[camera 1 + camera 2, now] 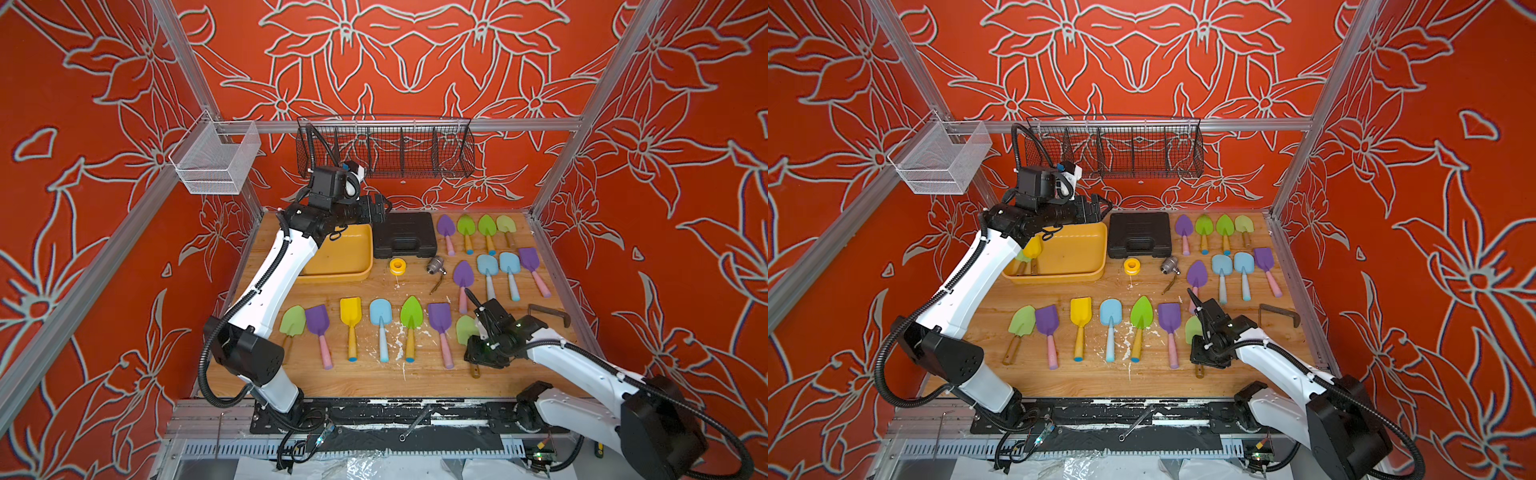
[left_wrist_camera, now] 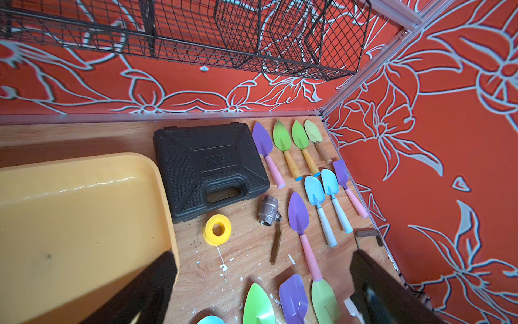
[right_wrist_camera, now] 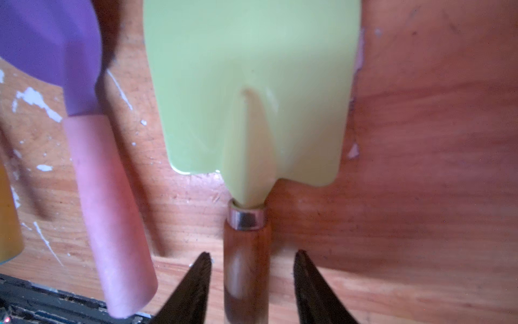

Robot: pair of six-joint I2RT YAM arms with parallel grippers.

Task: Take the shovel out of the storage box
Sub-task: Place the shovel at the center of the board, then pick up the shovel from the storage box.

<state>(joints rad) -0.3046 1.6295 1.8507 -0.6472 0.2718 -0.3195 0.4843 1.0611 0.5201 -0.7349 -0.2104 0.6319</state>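
The yellow storage box (image 1: 1059, 277) stands at the back left of the wooden table. In a top view a yellow shovel (image 1: 1032, 248) and a green shovel (image 1: 1020, 259) lie in its left end, partly behind my left arm. My left gripper (image 2: 263, 280) hovers open and empty above the box's right rim (image 2: 157, 179). At the front right, my right gripper (image 3: 252, 254) is open, straddling the wooden handle (image 3: 246, 244) of a pale green shovel (image 3: 252, 84) that lies flat on the table. A gap shows on each side of the handle.
A black tool case (image 1: 405, 235), a yellow tape roll (image 1: 397, 266) and a metal valve (image 1: 435, 264) sit right of the box. Several coloured shovels lie in rows across the table. A black wire basket (image 1: 384, 149) and a white mesh basket (image 1: 216, 160) hang on the frame.
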